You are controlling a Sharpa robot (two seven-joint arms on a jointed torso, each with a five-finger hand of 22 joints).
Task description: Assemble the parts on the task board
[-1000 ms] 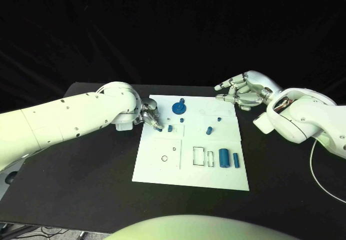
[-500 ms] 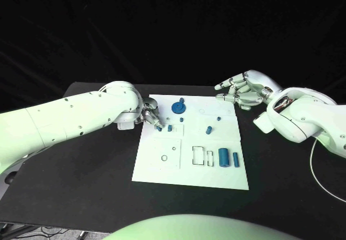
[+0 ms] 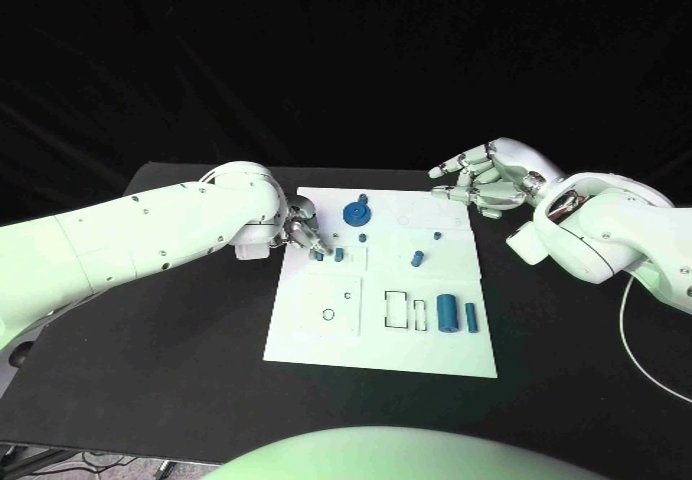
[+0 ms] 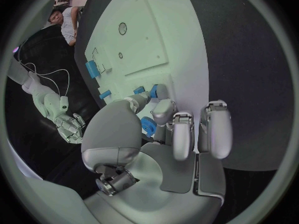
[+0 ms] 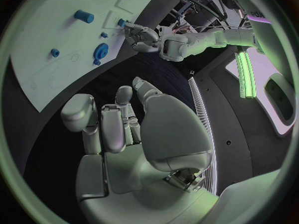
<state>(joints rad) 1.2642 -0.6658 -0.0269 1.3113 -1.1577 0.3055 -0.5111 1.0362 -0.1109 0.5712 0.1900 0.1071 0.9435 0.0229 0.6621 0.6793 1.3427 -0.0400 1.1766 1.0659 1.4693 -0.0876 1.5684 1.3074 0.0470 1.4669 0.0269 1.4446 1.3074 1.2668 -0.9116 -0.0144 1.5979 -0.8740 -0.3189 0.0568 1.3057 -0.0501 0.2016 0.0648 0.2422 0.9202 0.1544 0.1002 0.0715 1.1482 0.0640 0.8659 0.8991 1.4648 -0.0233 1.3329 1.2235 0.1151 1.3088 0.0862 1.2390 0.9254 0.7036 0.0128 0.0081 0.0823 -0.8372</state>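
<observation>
The white task board lies in the middle of the black table. My left hand reaches over its left edge. Thumb and fingertip hover empty over a small blue part that stands on the board, and a second small part stands right beside it. A blue gear sits near the far edge. A blue piece lies mid-board, and a thick blue cylinder and a thin one lie at the near right. My right hand hovers beyond the board's far right corner, fingers apart, holding nothing.
Two tiny blue pegs stand on the board's far half. Outlined slots and a small round hole mark its near half. A thin white cable runs along the table's right side. Bare black table surrounds the board.
My left arm has edged slightly towards the board, with its fingertips staying over the small blue part. The right hand has barely moved.
</observation>
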